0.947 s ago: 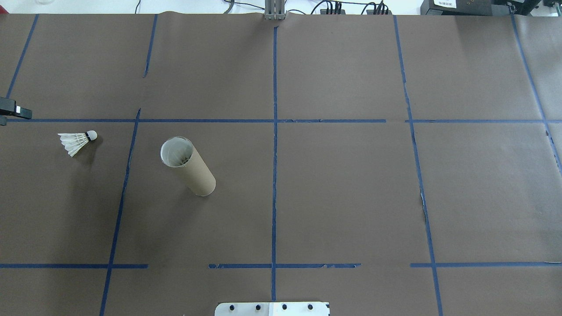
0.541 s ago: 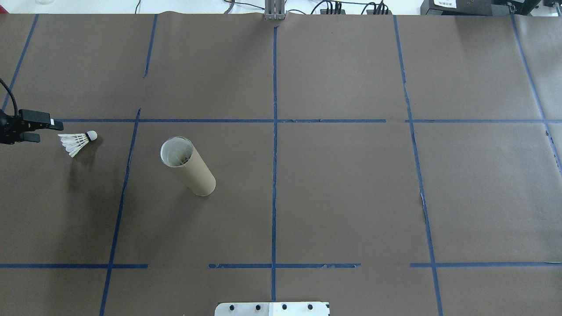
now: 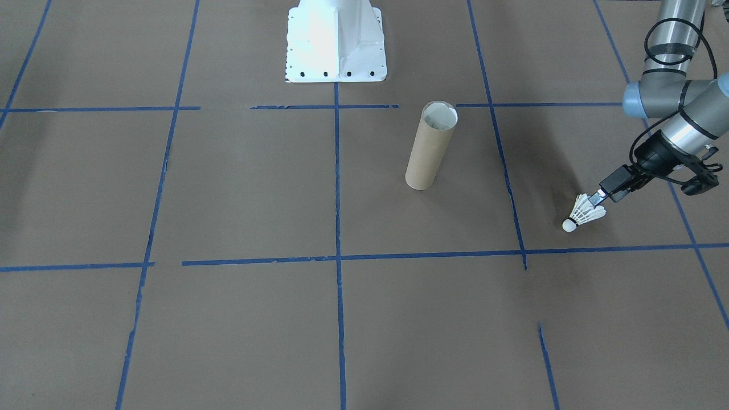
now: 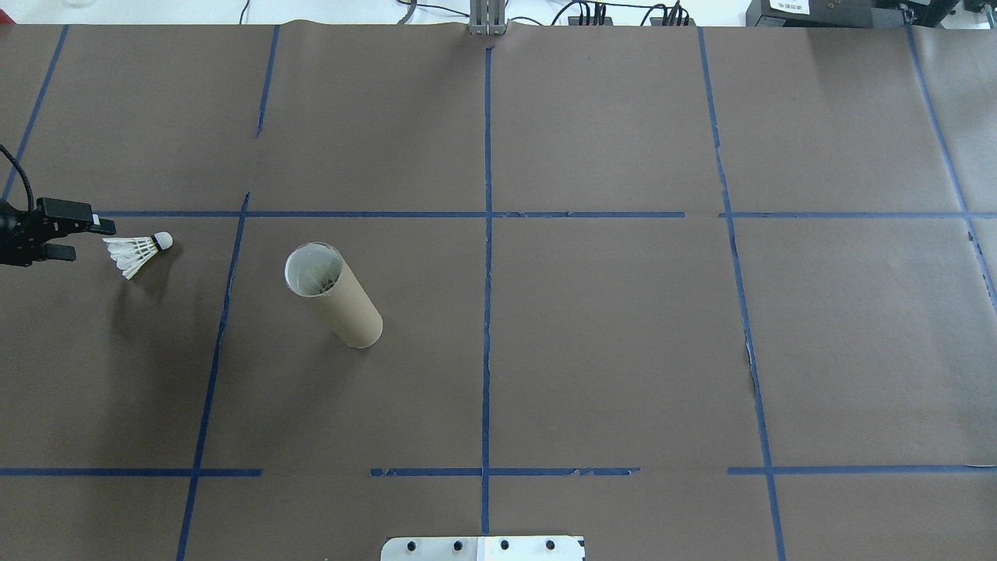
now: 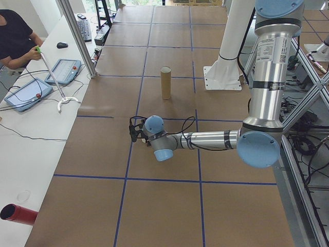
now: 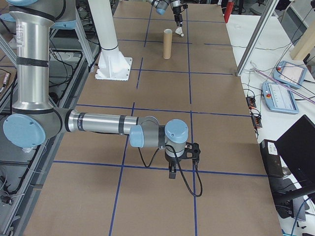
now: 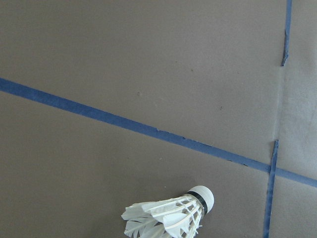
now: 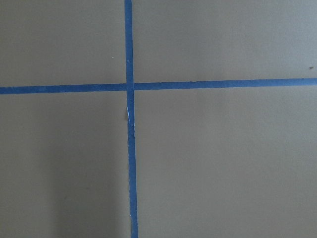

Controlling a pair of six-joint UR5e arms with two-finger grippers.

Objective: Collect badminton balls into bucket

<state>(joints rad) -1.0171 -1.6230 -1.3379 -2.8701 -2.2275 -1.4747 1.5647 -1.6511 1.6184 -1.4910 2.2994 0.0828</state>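
A white feather shuttlecock [image 4: 140, 251] lies on its side on the brown table cover at the far left, cork tip pointing toward the bucket [image 4: 335, 294]. The bucket, a brown cardboard tube, stands upright with its round mouth open [image 3: 430, 145]. My left gripper [image 4: 94, 241] is open just behind the feather skirt, and its upper fingertip reaches the feathers' edge [image 3: 601, 196]. Nothing is between its fingers. The left wrist view shows the shuttlecock [image 7: 171, 218] at its bottom edge. My right gripper [image 6: 172, 169] hangs low over the table far from both; whether it is open I cannot tell.
The white metal base [image 3: 336, 40] with bolt holes stands at the robot's side of the table. Blue tape lines [image 4: 487, 234] cross the brown cover. A person [image 5: 15, 36] sits at a side desk with tablets [image 5: 25, 92].
My left gripper has come in from the table's left edge and moved right, up to the shuttlecock's feathers. The shuttlecock and the bucket have not moved.
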